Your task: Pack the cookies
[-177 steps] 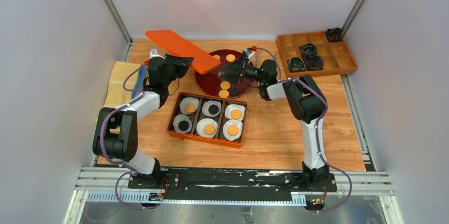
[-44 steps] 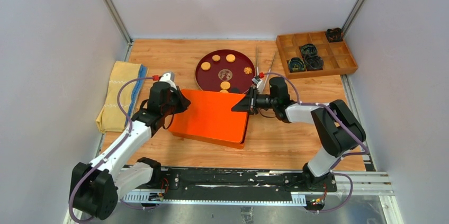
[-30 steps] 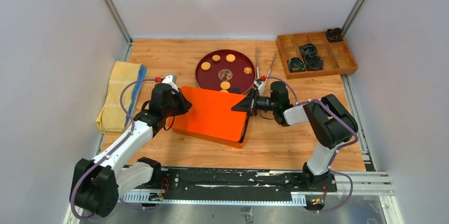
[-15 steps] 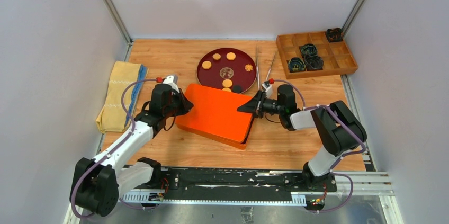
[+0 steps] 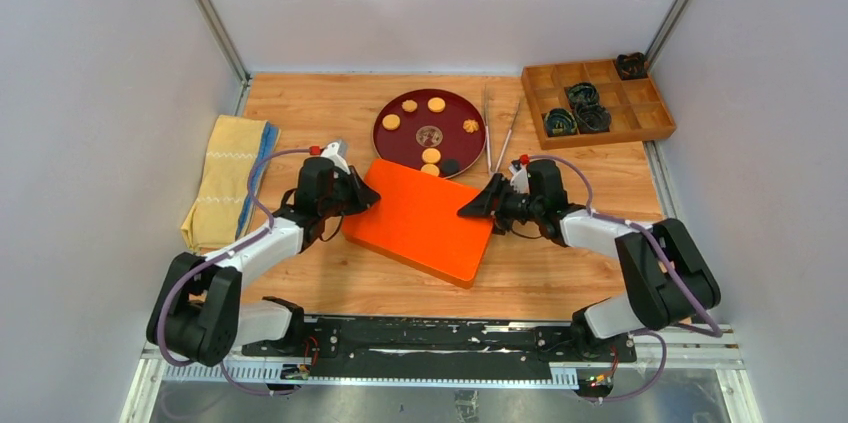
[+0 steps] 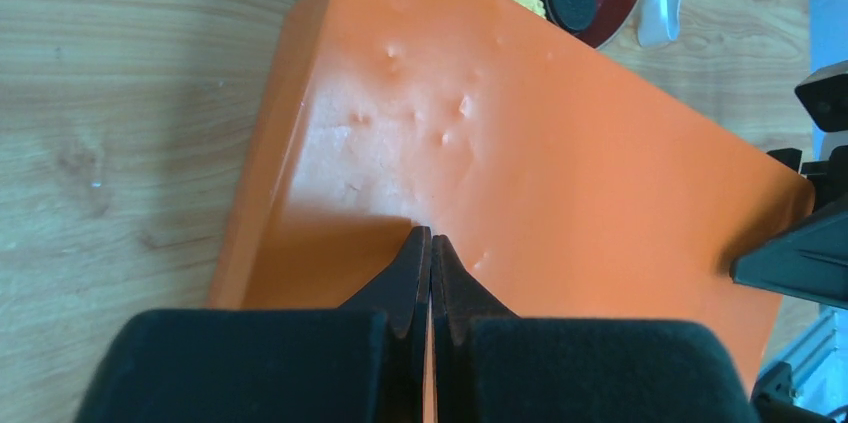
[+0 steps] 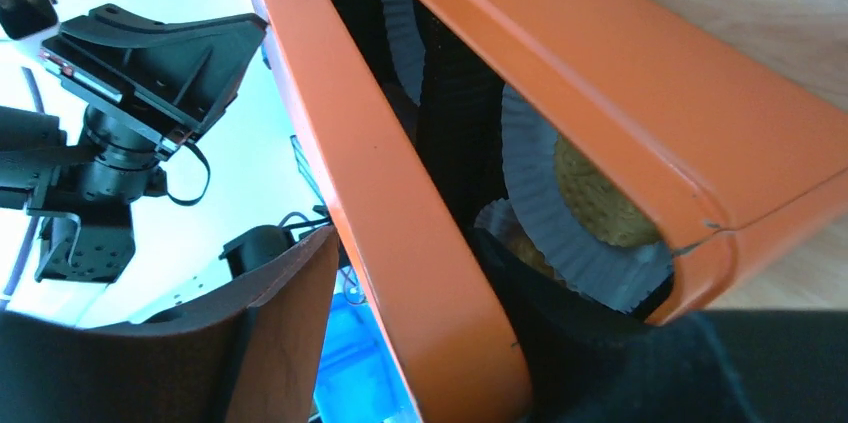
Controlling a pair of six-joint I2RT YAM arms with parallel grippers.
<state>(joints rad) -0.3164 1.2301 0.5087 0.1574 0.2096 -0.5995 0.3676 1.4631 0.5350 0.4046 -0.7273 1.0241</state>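
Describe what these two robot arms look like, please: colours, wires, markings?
The left arm and right arm have white tubular links between chunky black joints. A thin purple cable loops along each, with a small red dot near the wrist. The left end effector and right end effector are black, with two tapered wedge-shaped fingers.

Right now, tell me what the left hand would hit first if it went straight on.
The lid. The left hand, shut, points at the lid's top near its left edge, and its tips seem to be touching it.

The lid [image 5: 428,219] I held aloft now covers the box [image 7: 620,73], which has slid right and turned.
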